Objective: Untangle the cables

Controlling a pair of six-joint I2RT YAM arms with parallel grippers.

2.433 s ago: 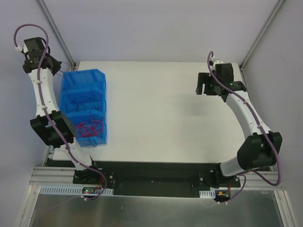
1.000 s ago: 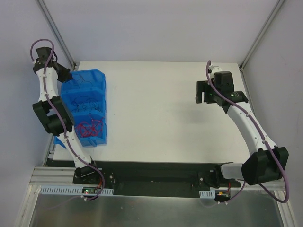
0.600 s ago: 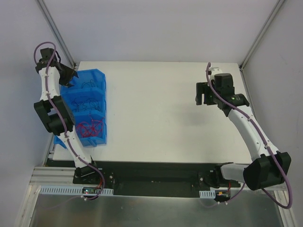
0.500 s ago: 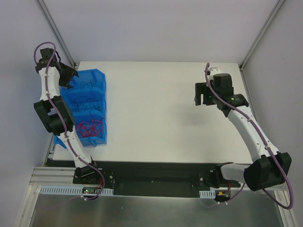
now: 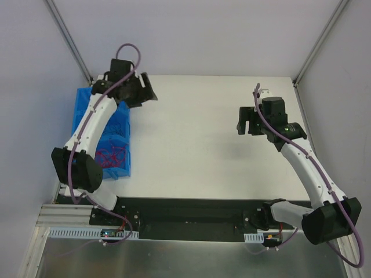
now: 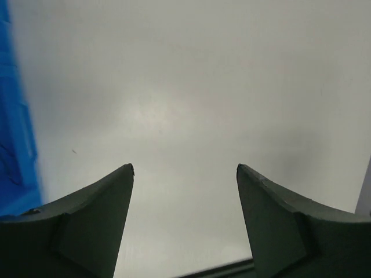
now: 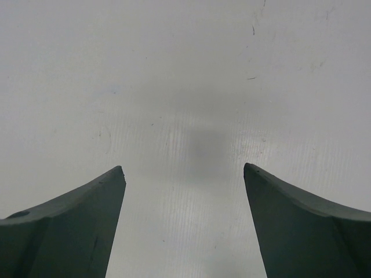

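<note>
The cables lie in a blue bin (image 5: 81, 110) on the table's left side. Thin red cables (image 5: 113, 156) curl in its near compartment. My left arm covers most of the other compartments, and only a trace of a dark cable (image 6: 8, 163) shows at the bin wall (image 6: 14, 145) in the left wrist view. My left gripper (image 5: 148, 94) (image 6: 185, 168) hangs open over bare white table just right of the bin's far end, with nothing between its fingers. Over the right part of the table my right gripper (image 5: 243, 123) (image 7: 182, 168) is open and holds nothing.
The white table (image 5: 191, 139) stretches between the two grippers. A metal frame post (image 5: 69, 40) rises behind the bin at the far left, another (image 5: 316, 46) at the far right. The black base rail (image 5: 191, 214) runs along the near edge.
My left arm has swung from the bin's far left corner rightward over the table, and its jaws have opened. My right gripper has shifted slightly back toward the near edge.
</note>
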